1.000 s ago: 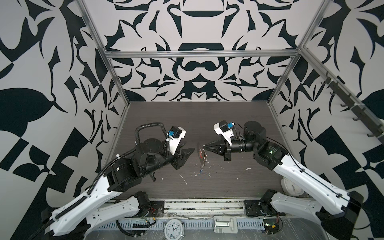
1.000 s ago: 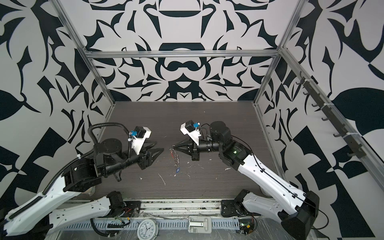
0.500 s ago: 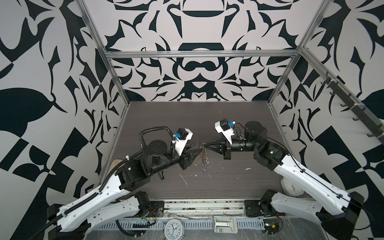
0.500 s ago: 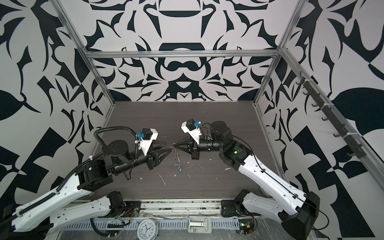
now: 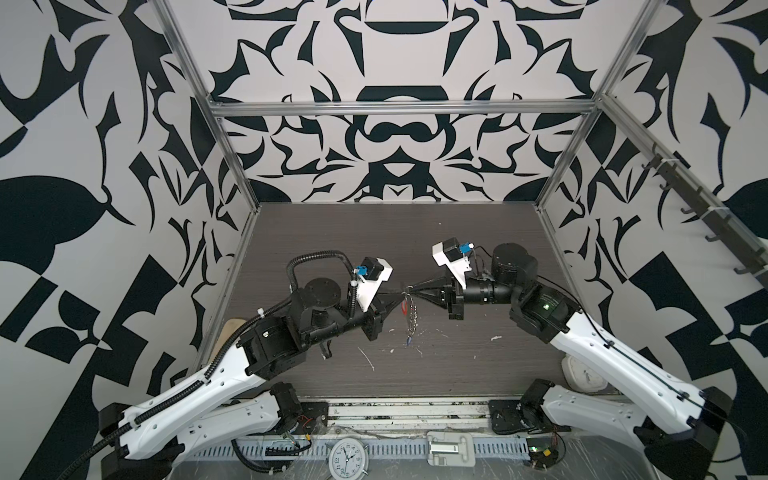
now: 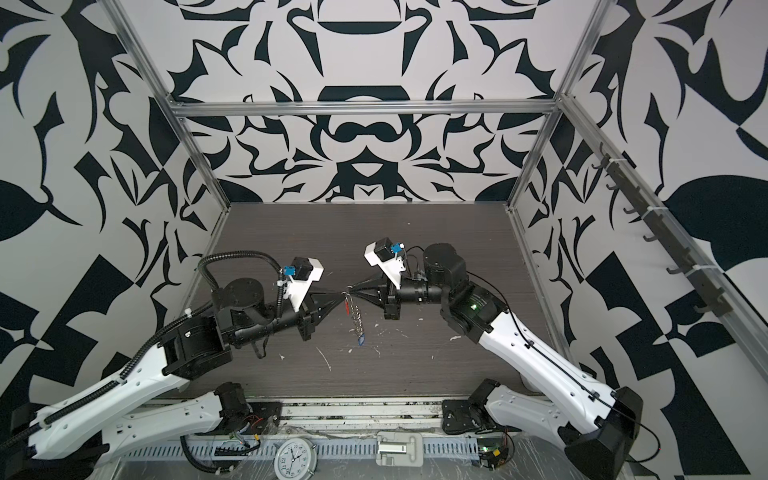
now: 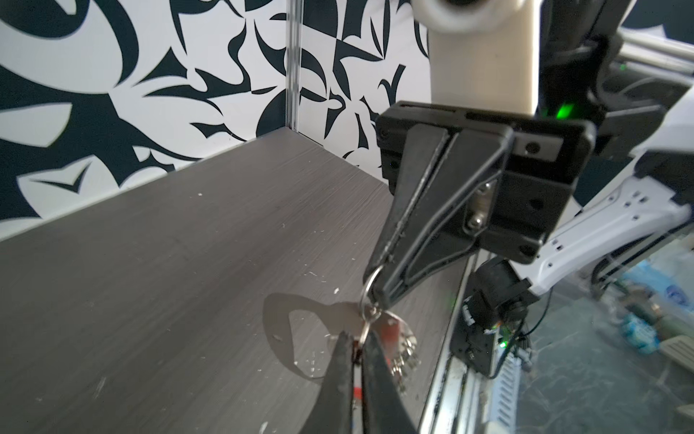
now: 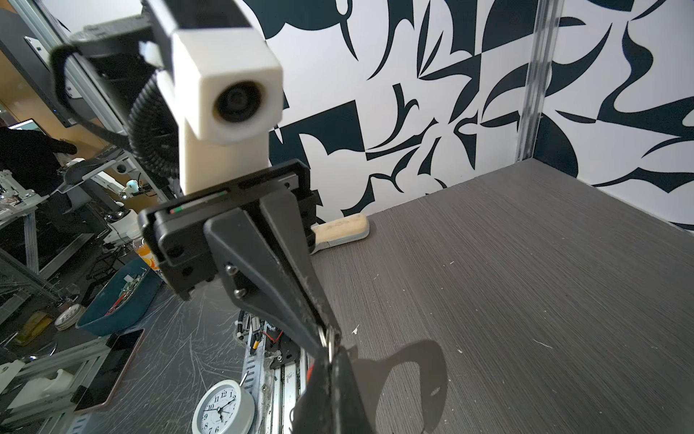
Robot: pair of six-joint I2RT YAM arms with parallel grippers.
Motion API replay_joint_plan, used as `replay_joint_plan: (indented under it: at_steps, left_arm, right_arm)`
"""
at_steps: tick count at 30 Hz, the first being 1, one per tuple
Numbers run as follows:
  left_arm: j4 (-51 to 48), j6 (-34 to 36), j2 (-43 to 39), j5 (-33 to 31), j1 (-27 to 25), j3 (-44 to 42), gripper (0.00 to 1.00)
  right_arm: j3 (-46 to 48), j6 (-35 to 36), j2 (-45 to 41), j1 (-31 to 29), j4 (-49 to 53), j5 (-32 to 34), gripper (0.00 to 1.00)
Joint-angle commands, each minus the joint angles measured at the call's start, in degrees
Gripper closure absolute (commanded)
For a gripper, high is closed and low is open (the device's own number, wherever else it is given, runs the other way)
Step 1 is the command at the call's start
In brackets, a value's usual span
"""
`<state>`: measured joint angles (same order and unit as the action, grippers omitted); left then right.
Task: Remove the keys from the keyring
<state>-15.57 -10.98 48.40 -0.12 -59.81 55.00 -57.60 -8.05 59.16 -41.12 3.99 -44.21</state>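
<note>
Basically, left claw (image 5: 400, 294) from 9 o'clock and right claw (image 5: 410, 287) from 3 o'clock both clenched on keyring (image 5: 411, 319), hanging above tabletop (image 5: 457, 232), blue tag (image 5: 409, 341) at 6 o'clock.

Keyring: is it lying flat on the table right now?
No, the keyring hangs edge-on in the air from the shut tips of the left gripper and right gripper, above the table.

Black-and-white swirl-patterned walls (image 5: 395, 62), dark grey streaked tabletop (image 5: 457, 249), pale silvery keyring (image 7: 276, 334), red tag (image 6: 346, 306), blue tag (image 6: 361, 340).
</note>
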Motion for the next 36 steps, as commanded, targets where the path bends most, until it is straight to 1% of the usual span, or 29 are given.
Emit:
replay_joint_plan:
  at_steps: [1,6,9,13,17,19,22,24,26,29,34,36]
  left_arm:
    - [0.9,0.1,0.4,0.4,-0.1,1.6,1.00]
    - [-0.7,0.0,0.9,-1.0,-0.4,2.6,1.00]
    - [-2.4,0.2,1.8,-2.5,-1.6,3.3,1.00]
    - [-3.6,0.1,3.8,-4.0,-3.1,4.0,1.00]
    - [-2.4,-0.7,4.6,-6.8,-3.9,3.9,1.00]
    - [-1.4,-1.3,5.0,-9.4,-4.6,3.4,1.00]
    - [0.6,-1.1,6.1,-15.3,-6.8,2.9,1.00]
    - [1.8,-0.8,6.6,-16.4,-7.5,2.5,1.00]
    - [2.2,-1.0,6.5,-18.1,-7.5,2.1,1.00]
    - [1.8,-3.1,4.4,-21.1,-7.4,0.1,1.00]
    - [1.9,-6.4,-0.1,-25.6,-7.5,-4.2,1.00]
    - [0.7,-8.0,-1.1,-29.4,-7.5,-5.1,1.00]
  right_arm:
    - [-0.5,-0.4,-1.5,-0.2,-3.6,-0.2,1.00]
    - [0.1,-1.2,-2.0,-0.2,-4.8,1.2,1.00]
    - [1.0,-2.4,-2.1,-0.2,-7.1,2.2,1.00]
    - [2.6,-5.1,-1.6,-0.2,-12.2,2.9,1.00]
    - [4.6,-7.9,-1.5,-0.2,-17.4,5.3,1.00]
    - [5.6,-9.6,-1.5,-0.3,-20.1,6.7,1.00]
    - [8.3,-13.5,-1.8,-1.0,-26.1,10.7,1.00]
    - [9.0,-14.2,-1.7,-1.8,-27.2,12.6,1.00]
    - [9.7,-13.2,-2.8,-2.0,-25.9,16.5,1.00]
    - [9.5,-9.2,-6.1,-2.0,-19.8,22.6,1.00]
    - [10.9,-5.9,-9.9,-1.9,-13.6,28.8,1.00]
    - [11.5,-5.4,-11.1,-1.9,-12.2,30.5,1.00]
